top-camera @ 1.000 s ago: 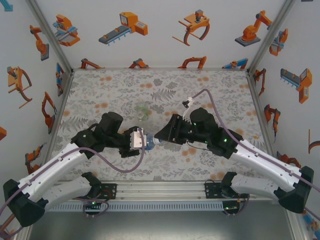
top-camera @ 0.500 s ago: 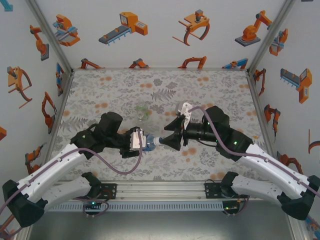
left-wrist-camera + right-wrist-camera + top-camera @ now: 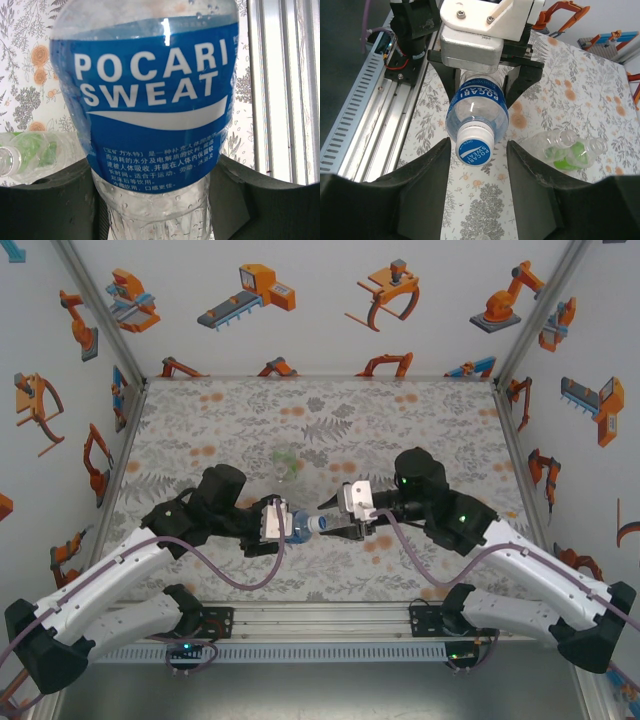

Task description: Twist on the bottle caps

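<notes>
- The left gripper (image 3: 284, 527) is clamped on the blue bottle (image 3: 479, 102), one finger on each side of the body below the label.
- The blue bottle is held sideways near the front middle of the table (image 3: 440, 410), with its neck aimed at the right arm.
- The label reads POCARI SWEAT in white letters, and there are droplets on the clear plastic above and below it.
- A cap (image 3: 474, 150) sits on the bottle's neck. It is white with blue print, and how tight it is cannot be told.
- The right gripper (image 3: 479, 155) faces the left one nose to nose. Its jaws stand apart, one on each side of the cap.
- A thin strip of table shows between each finger and the cap (narrower on the side toward the rail), so neither finger touches it.
- The green bottle (image 3: 555, 147) and the clear bottle (image 3: 592, 150) lie on the table close beside each other, farther back than the grippers and apart from both.
- The rail (image 3: 375, 100) runs along the table's near edge, just beside the left gripper.
</notes>
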Robot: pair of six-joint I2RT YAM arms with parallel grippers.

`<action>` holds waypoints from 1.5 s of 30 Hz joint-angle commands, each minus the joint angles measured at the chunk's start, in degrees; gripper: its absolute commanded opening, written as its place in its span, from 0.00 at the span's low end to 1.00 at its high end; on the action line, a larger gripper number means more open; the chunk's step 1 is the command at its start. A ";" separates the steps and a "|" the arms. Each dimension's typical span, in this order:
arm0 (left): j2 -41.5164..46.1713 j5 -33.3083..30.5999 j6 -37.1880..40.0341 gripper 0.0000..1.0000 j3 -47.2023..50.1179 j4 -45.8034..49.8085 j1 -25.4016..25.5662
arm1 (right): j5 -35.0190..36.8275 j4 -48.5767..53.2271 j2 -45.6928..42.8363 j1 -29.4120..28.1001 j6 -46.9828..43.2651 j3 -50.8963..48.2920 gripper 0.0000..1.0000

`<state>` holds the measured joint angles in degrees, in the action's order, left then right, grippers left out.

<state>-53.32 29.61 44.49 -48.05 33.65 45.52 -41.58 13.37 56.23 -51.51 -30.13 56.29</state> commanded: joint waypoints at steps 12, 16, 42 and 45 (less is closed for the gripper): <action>0.59 1.32 1.16 0.00 -0.02 0.06 0.58 | -0.88 -5.63 -0.41 -0.26 1.08 -3.40 0.27; 0.69 0.85 1.17 0.00 0.02 0.05 0.64 | -0.19 -6.04 -0.76 -0.25 5.77 -3.51 0.14; -0.60 -0.23 1.13 0.00 -0.29 0.22 0.78 | 37.28 3.91 3.24 -2.28 103.38 0.51 0.00; -0.75 -0.21 1.07 0.00 -0.29 0.27 0.86 | 37.74 0.96 1.54 -2.26 98.25 -1.08 0.10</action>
<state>-54.41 24.03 42.89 -48.05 33.78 45.28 -9.93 16.62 58.46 -54.39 68.93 54.48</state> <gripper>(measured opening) 0.591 0.324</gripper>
